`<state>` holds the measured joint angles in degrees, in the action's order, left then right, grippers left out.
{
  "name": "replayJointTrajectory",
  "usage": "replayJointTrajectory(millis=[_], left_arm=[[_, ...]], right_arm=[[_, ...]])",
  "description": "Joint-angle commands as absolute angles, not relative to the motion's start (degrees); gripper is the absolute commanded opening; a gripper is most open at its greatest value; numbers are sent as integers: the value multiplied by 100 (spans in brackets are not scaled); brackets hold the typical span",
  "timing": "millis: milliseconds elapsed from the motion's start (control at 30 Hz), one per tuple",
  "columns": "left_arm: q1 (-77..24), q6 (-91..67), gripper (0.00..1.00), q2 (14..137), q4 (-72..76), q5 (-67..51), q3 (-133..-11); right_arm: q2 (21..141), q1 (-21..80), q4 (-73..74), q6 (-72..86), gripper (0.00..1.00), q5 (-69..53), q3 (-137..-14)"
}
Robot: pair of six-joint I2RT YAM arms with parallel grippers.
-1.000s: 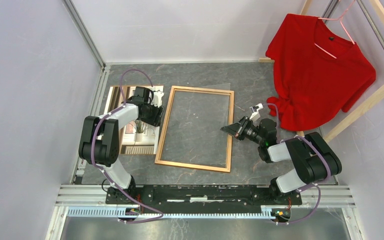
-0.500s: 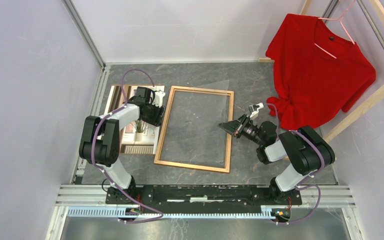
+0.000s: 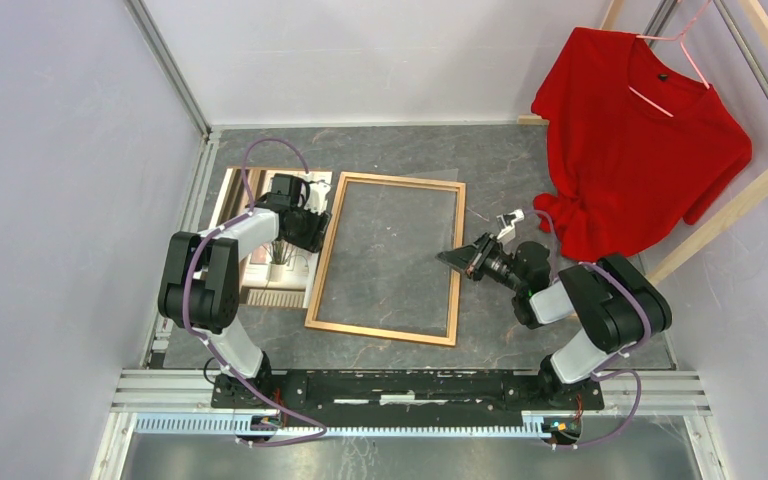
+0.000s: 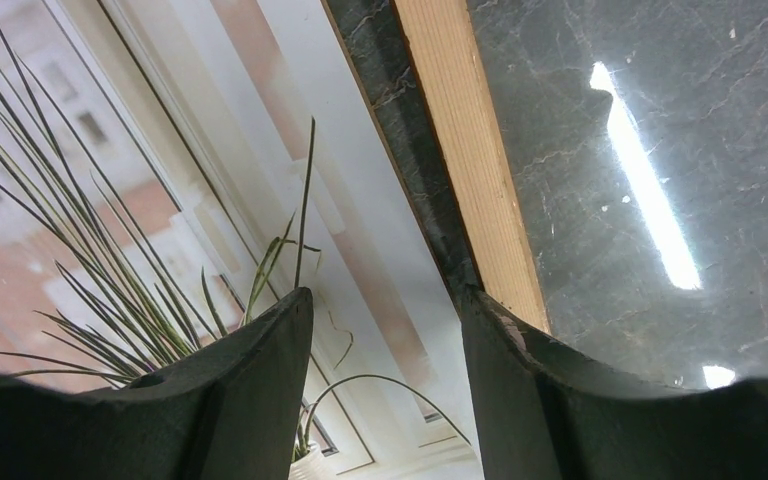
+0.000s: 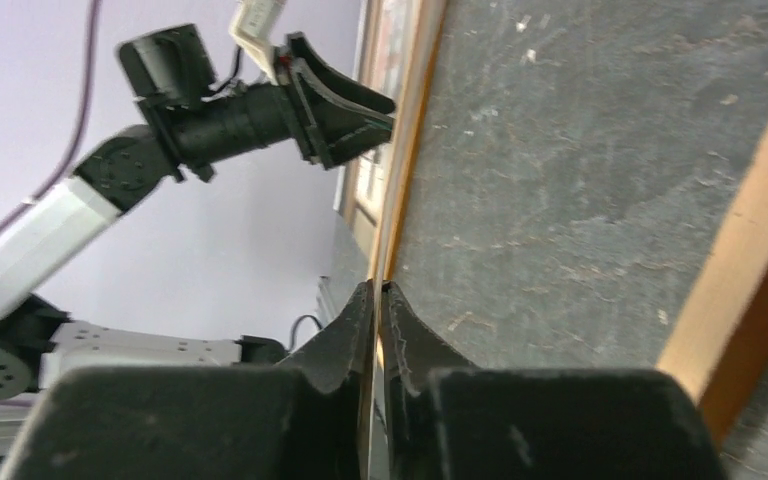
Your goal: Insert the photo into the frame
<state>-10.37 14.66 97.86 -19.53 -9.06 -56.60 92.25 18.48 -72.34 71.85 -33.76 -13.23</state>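
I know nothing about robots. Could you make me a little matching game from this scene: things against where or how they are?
1 spiky-plant paper photo
2 thin orange-brown wooden frame
3 red shirt
4 left gripper

a hangs at far right
b open
c lies left of the frame
d centre of the scene

Pairs: 1-c, 2-d, 3-a, 4-b

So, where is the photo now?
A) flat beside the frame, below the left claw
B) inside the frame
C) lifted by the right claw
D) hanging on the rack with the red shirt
A: the photo lies flat outside the rails of the frame, and the open left claw is over its edge.
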Motion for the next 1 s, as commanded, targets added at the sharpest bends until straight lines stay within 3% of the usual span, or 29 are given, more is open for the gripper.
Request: replayJointTrajectory(millis=[0, 167, 600, 967], left_arm=[[-1090, 1620, 63, 9847, -2066, -1022, -5471], [-1090, 1635, 63, 9831, -2065, -1014, -5462], [-1090, 1643, 63, 9863, -2057, -998, -5476], [-1090, 1639, 63, 9872, -2061, -991, -5484]], right_arm=[[8940, 1871, -6315, 6539, 22, -3305, -1393], [8459, 1889, -4709, 5578, 46, -3018, -1873], [8329, 2361, -1009, 3722, 96, -1772, -3264], [8251, 2705, -15, 3121, 98, -993, -3923]])
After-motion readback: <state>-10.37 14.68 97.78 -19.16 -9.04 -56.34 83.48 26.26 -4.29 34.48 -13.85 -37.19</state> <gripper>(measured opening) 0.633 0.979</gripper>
